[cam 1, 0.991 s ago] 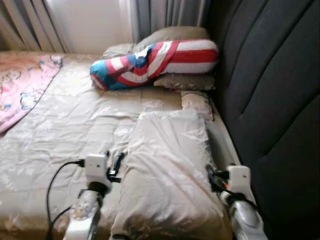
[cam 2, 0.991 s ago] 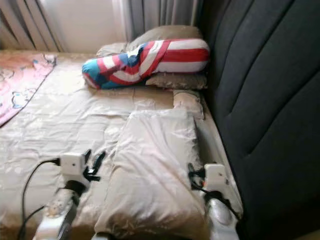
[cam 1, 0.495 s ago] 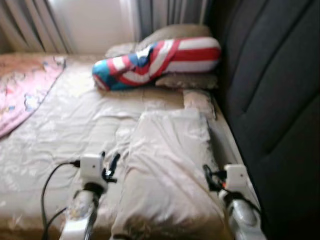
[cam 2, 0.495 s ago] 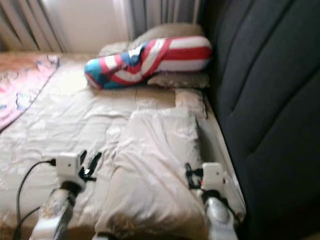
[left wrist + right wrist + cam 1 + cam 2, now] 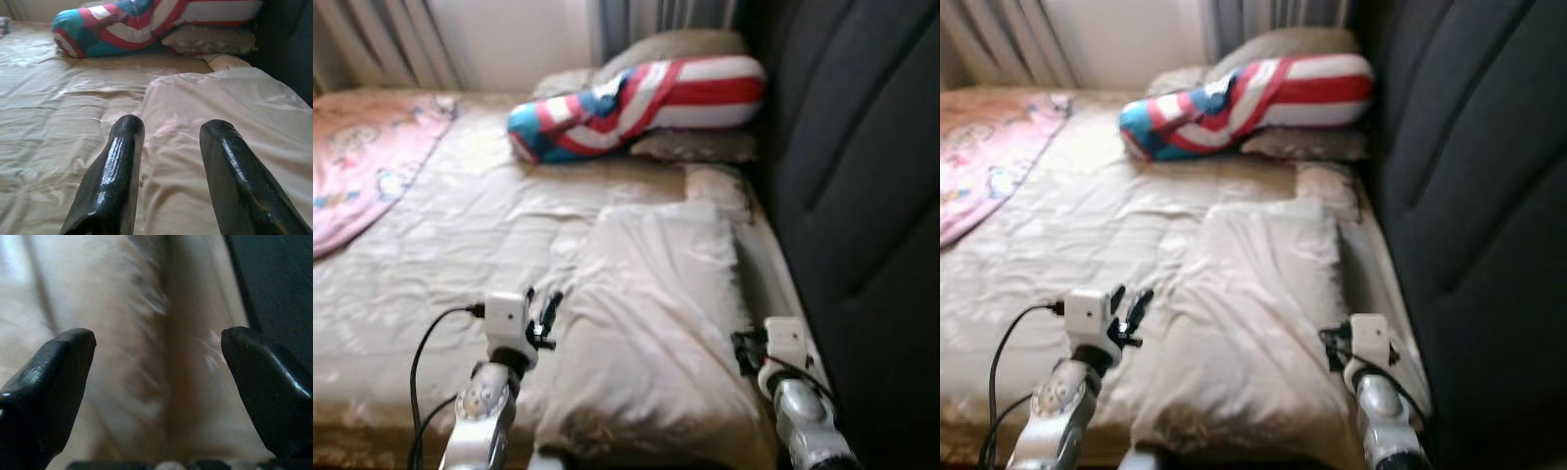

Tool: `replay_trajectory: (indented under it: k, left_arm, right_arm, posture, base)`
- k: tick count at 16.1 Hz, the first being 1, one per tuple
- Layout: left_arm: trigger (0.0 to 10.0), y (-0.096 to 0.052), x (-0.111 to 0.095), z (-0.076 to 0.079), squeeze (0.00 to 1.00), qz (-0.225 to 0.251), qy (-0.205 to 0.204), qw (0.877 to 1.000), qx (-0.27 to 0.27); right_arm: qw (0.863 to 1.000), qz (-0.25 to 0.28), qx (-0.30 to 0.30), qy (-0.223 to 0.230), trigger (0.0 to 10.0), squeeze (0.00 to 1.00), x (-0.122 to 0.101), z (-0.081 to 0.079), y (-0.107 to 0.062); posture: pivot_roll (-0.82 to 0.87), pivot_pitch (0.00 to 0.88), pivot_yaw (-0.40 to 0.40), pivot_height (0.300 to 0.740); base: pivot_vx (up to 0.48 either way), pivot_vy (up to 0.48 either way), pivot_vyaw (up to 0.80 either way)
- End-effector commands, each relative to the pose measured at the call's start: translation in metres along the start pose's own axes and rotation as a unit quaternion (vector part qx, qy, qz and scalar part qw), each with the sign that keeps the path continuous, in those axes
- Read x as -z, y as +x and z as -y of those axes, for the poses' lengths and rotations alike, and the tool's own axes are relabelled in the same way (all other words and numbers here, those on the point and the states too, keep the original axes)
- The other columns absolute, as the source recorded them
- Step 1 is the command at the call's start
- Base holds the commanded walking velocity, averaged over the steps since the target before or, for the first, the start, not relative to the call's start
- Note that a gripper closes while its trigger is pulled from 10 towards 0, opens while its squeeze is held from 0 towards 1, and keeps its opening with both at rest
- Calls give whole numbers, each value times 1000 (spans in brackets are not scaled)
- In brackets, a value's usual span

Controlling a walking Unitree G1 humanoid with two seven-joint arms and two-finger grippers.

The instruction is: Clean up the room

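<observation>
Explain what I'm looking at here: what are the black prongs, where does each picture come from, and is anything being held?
This is a humanoid robot standing at a bed. Two pictures come from cameras in its head, looking down; two come from cameras on its wrists, looking along the fingers. The black prongs are those fingers. The left gripper hovers open at one side of a beige pillow, the right gripper open at the other, next to the dark headboard. Nothing is held. Farther off lie a red, white and blue striped cushion and a pink blanket.
</observation>
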State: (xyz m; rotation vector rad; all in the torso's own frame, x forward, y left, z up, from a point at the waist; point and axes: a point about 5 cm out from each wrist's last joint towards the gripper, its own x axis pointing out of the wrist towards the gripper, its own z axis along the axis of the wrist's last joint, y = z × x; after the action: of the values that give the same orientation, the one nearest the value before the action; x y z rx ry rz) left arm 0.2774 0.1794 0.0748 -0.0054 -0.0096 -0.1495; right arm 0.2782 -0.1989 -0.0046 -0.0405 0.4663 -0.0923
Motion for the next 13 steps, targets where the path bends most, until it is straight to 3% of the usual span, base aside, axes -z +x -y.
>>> replay_trajectory:
  k: [1, 6, 11, 13]
  left_arm:
    - [10000, -3, 0, -3, 0, -6, 2, 1000, 2]
    - [10000, -3, -4, -7, 0, -9, 9, 1000, 8]
    - [10000, -3, -5, -8, 0, -12, 12, 1000, 14]
    - [10000, -3, -5, -7, 0, -13, 12, 1000, 16]
  right_arm:
    - [1000, -3, 16, 16, 10000, 1000, -5, 4, 4]
    - [998, -4, 46, 30, 10000, 1000, -32, 23, 16]
    - [997, -58, -13, 40, 10000, 1000, -28, 23, 18]
    - [997, -57, -18, 52, 10000, 1000, -27, 21, 18]
  posture:
    - [-12, 98, -28, 646]
    - [-7, 108, -2, 646]
    - [-6, 98, 12, 646]
    - [0, 97, 16, 646]
  base:
    - [0, 0, 0]
    - [0, 0, 0]
    - [0, 0, 0]
    - [0, 0, 0]
